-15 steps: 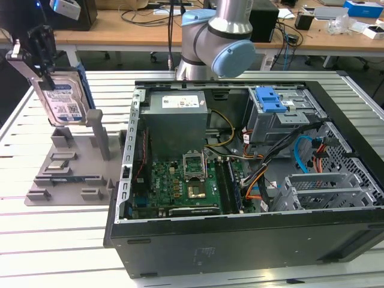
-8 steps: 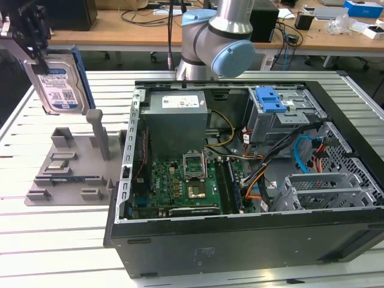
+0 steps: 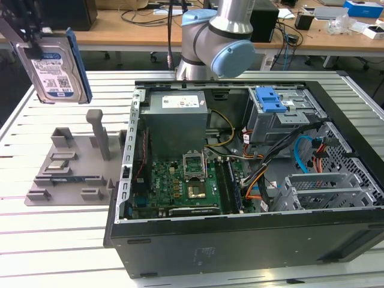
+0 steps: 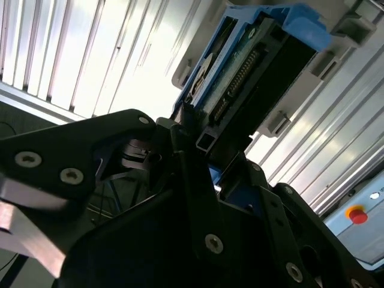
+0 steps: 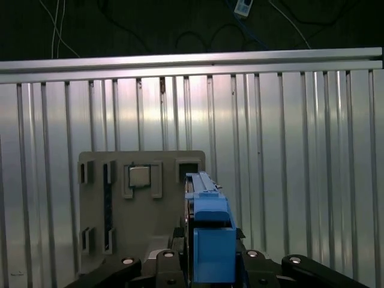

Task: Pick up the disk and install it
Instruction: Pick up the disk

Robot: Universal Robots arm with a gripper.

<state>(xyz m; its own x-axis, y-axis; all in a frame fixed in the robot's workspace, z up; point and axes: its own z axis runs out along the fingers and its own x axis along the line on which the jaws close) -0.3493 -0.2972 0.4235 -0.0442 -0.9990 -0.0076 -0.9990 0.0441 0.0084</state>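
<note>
fingers [image 4: 192,174] clamped on disk [image 3: 54,69] | disk upright, aloft | fingers visible in exterior view

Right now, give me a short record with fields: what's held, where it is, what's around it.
held: silver rectangular metal disk with blue side rails
gripper: shut on the disk
position: raised over the grey plastic fixture tray, at the exterior view's left
nearby: open black computer case on the slatted metal table
install: not yet done
</note>
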